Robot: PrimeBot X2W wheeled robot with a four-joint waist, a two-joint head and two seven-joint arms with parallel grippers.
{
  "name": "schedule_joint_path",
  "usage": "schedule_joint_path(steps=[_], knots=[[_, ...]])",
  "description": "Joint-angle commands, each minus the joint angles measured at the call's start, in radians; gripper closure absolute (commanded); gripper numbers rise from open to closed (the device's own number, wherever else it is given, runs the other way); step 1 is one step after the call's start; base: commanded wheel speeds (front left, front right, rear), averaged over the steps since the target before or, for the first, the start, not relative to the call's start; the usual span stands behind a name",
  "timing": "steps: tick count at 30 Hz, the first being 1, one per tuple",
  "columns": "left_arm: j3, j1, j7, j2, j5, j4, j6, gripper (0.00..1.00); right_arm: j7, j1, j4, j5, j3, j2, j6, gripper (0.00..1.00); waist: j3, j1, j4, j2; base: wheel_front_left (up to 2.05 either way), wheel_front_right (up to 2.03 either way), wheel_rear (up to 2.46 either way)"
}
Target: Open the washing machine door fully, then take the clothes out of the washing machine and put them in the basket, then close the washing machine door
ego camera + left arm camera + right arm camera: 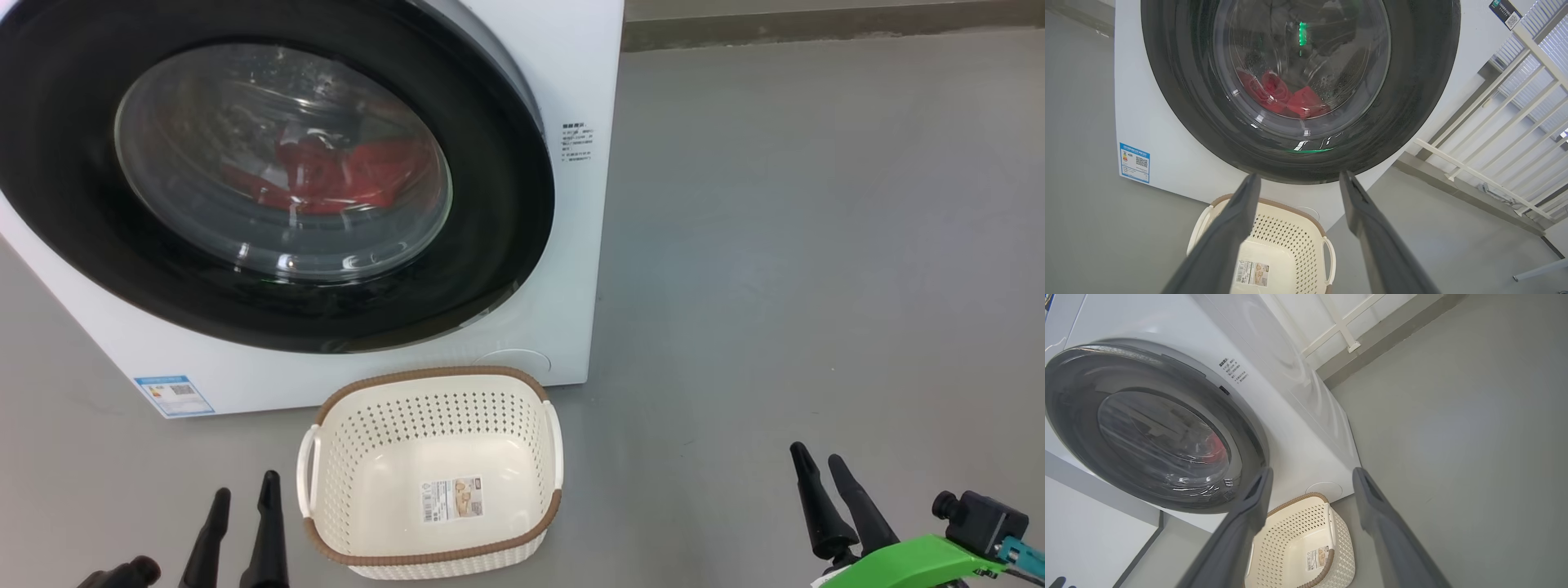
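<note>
**Operator:** Containers first, quick.

**Annotator:** Your basket (433,425) sits on the floor (775,245) just in front of the washing machine (584,269), below the lower right of the washing machine door (498,188). Inside it you've got a sticker (451,499) flat on the bottom. The door is shut against the machine front. Through the glass you can see the clothes (343,175), red fabric bunched low in the drum.

**Operator:** Tools?

**Annotator:** Your left tool (246,483) is at the lower left, fingers apart, gripping nothing and touching nothing. In the head view it's just left of the basket's handle. Its wrist view looks between the fingers at the door's lower rim and the basket. Your right tool (815,452) is at the lower right, fingers apart too, free of everything and well apart from the basket and the machine.

**Operator:** Edges, room?

**Annotator:** You have bare grey floor to the right of the machine, running back to the baseboard (816,28). The basket's far rim is close to the machine's bottom edge; I can't tell if they touch. A blue label (174,395) marks the machine's lower left front corner. The left wrist view shows a white railing (1515,134) beyond the machine's right side.
</note>
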Motion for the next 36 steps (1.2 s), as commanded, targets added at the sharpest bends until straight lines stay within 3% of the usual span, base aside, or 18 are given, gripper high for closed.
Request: schedule_joint_path(steps=[1, 36], knots=[[0.018, -0.007, -0.017, 0.016, 0.036, -0.033, -0.003, 0.0, -0.015, -0.017, -0.03, -0.037, 0.023, -0.019, 0.001, 0.0, 0.0, -0.0001, 0.0, 0.0, 0.0, 0.0, 0.0], [0.004, 0.023, -0.117, 0.022, 0.423, -0.072, -0.004, 0.0, -0.114, 0.009, -0.057, -0.349, 0.054, -0.053, 0.002, 0.0, 0.002, -0.0001, 0.002, 0.0, 0.0, 0.0, 0.0]])
